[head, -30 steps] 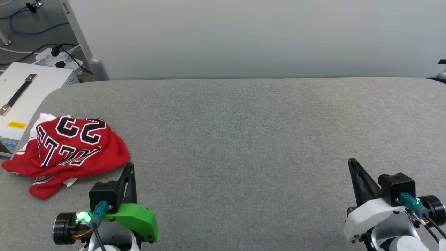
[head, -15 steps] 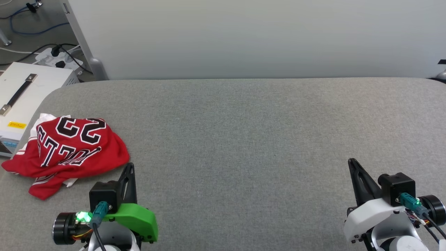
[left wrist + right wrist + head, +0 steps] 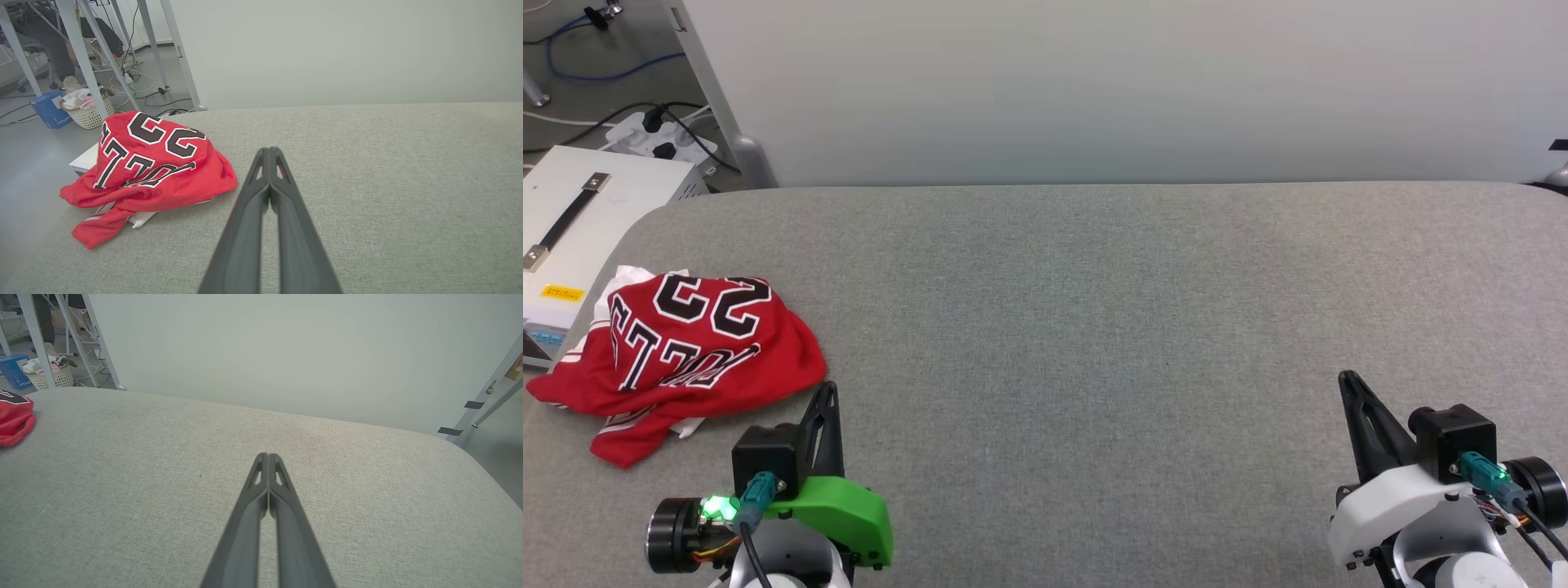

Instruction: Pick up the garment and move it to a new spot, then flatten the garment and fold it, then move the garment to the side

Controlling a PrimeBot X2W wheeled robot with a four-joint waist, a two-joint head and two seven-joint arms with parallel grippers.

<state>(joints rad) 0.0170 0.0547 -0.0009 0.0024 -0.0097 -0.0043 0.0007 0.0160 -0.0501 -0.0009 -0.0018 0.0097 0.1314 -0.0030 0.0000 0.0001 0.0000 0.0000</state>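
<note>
the garment [image 3: 678, 351], a red jersey t-shirt, lies in a crumpled heap at the left end of the grey fabric-covered table [image 3: 1094, 327], its black, white-edged print facing up and reading upside down in the head view. its left side reaches the table's rounded left edge, with a red fold right at the rim, and bits of white sleeve and striped trim poke out at the far side and under the near side. beyond that edge a white case [image 3: 580, 212] with a black handle stands just beside the table, and a power strip [image 3: 658, 135] with cables lies on the floor behind it. the rest of the tabletop runs bare to the right, all the way to the rounded right corner, and a pale wall panel [image 3: 1094, 82] stands along the far edge.

the left gripper [image 3: 827, 392] hovers well above the table just right of the garment's near side, close but not touching it, fingers pointing away from the robot; its two fingers are pressed together with nothing between them. the right gripper [image 3: 1347, 380] sits well apart at the lower right over bare fabric, fingers likewise closed tip to tip and empty
</note>
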